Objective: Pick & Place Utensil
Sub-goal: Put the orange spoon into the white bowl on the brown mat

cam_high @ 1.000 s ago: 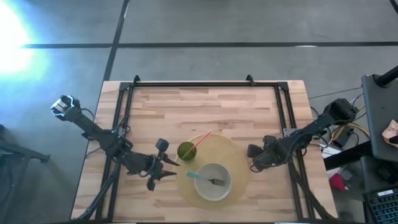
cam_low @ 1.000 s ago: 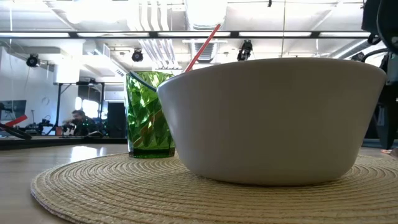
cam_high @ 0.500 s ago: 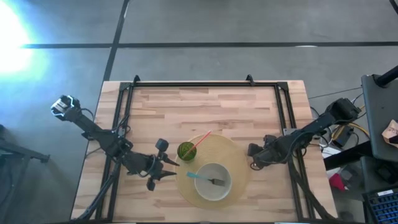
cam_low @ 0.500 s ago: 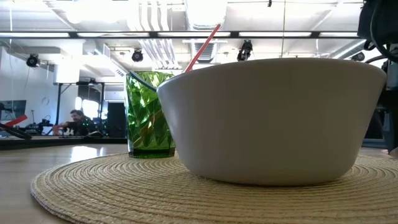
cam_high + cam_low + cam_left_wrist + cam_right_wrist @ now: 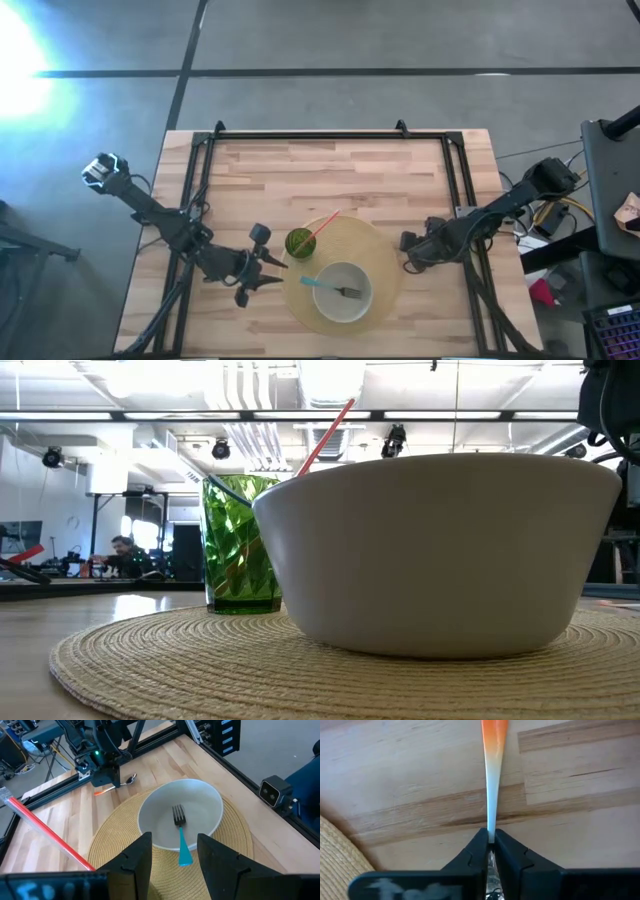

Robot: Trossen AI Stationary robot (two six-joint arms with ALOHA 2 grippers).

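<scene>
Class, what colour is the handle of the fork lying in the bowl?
Light blue: the fork in the bowl shows best in the left wrist view.

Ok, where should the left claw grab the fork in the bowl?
By the teal handle of the fork, where it rests on the rim of the white bowl. Come from above, on the left claw side: that end sits raised, pointing there; the tines lie flat inside.

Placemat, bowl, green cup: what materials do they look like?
Placemat: woven straw or similar fibre, matte, coiled ridges visible. Bowl: likely ceramic or melamine, smooth plain white with a soft sheen. Green cup: clear green glass or hard plastic, faceted and glossy; can't tell which.
</scene>
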